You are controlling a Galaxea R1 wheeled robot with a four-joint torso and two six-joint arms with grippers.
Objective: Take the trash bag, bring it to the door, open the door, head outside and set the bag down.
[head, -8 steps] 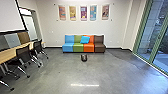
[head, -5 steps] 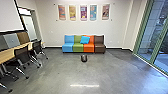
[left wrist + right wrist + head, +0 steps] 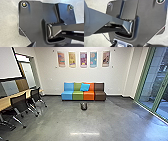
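As the robot rolls across the grey concrete floor (image 3: 62, 119), the mesh-backed office chairs (image 3: 18, 103) at the light wood table (image 3: 4, 102) have slid lower and further out toward the left of the head view, while the small dark waste bin (image 3: 84, 106) sits a touch lower than a moment ago. That is the camera moving with the base; the furniture itself seems not to have shifted. The bin keeps to the middle of the head view, so I judge this to be the approach to it, early in the task, with the pickup not yet made.

The bin stands upright on the floor, in front of the multicoloured modular sofa (image 3: 83, 96) and apart from it, still some way ahead. The trash bag is most likely inside; at this range I cannot make it out. Off to the right run green-framed glass panels (image 3: 153, 84) with the outdoors beyond, probably the side of the exit, though I cannot tell which panel opens.

Both wrist cameras look down on the robot's own dark base plate (image 3: 32, 16) and jointed bar (image 3: 71, 28), with pale floor past its edge. I take that to mean both arms are tucked in close over the base for driving. Whether the left gripper or the right gripper is released or clenched, I cannot tell.
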